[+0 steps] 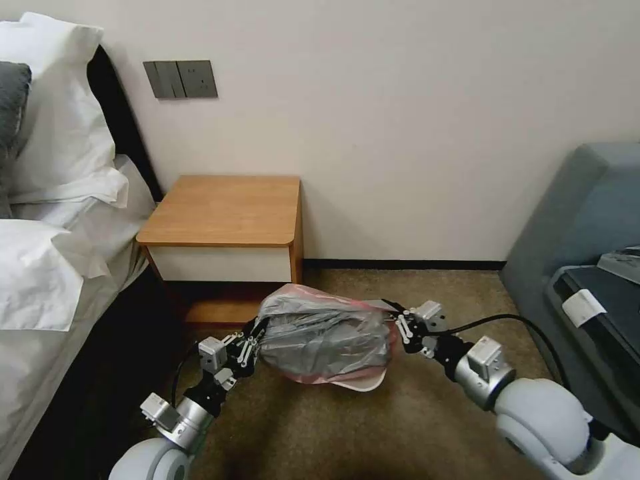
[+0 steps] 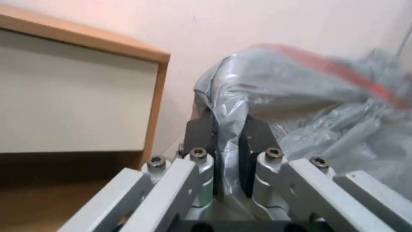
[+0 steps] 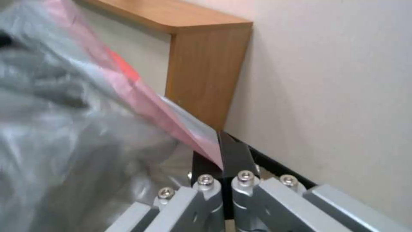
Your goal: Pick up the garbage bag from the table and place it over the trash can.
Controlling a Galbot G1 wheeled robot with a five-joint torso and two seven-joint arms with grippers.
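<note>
Left gripper [image 1: 257, 345] and right gripper [image 1: 393, 323] each clamp the garbage bag [image 1: 327, 333], stretching it open over the trash can [image 1: 363, 383].

Crinkled glossy thin plastic garbage bag [image 1: 325, 333], smooth matt wooden table [image 1: 227, 210], smooth plastic trash can [image 1: 363, 382]

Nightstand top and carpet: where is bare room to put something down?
The nightstand top is bare, between bed and wall. Carpet between the arms is free too. Crowded: the garbage bag, stretched between left claw and right claw, covers the trash can.
</note>
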